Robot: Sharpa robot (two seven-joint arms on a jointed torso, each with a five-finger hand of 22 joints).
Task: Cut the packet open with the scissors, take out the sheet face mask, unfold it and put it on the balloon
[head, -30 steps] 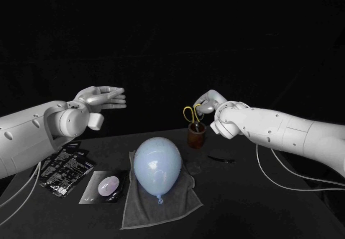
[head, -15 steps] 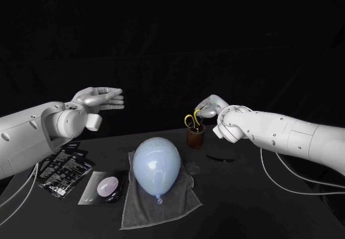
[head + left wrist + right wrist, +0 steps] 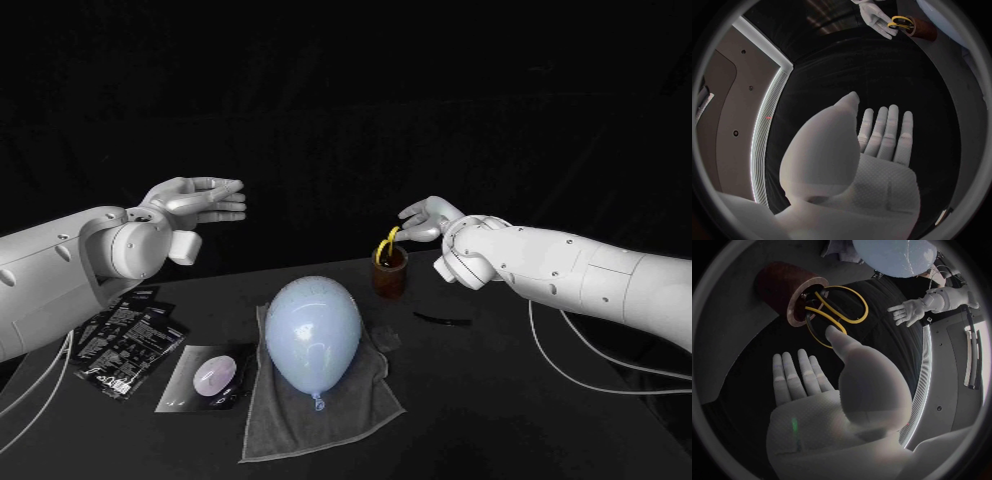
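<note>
Yellow-handled scissors (image 3: 387, 246) (image 3: 839, 310) stand blades-down in a brown cup (image 3: 391, 280) (image 3: 786, 290) at the back of the table. My right hand (image 3: 427, 219) (image 3: 817, 390) hovers just beside the handles with its fingers stretched flat and its thumb tip at the loops, gripping nothing. A pale blue balloon (image 3: 313, 330) lies on a grey towel (image 3: 325, 410). Black mask packets (image 3: 130, 335) lie fanned out at the left, and one packet (image 3: 209, 375) lies beside the towel. My left hand (image 3: 199, 200) (image 3: 879, 140) is raised and open, far from everything.
A small dark object (image 3: 444, 318) lies on the table to the right of the towel. White cables (image 3: 577, 370) hang below my right arm.
The scissors' handles have dropped lower into the cup. My right hand has come down with them and its fingers have spread open. The left hand has barely moved.
</note>
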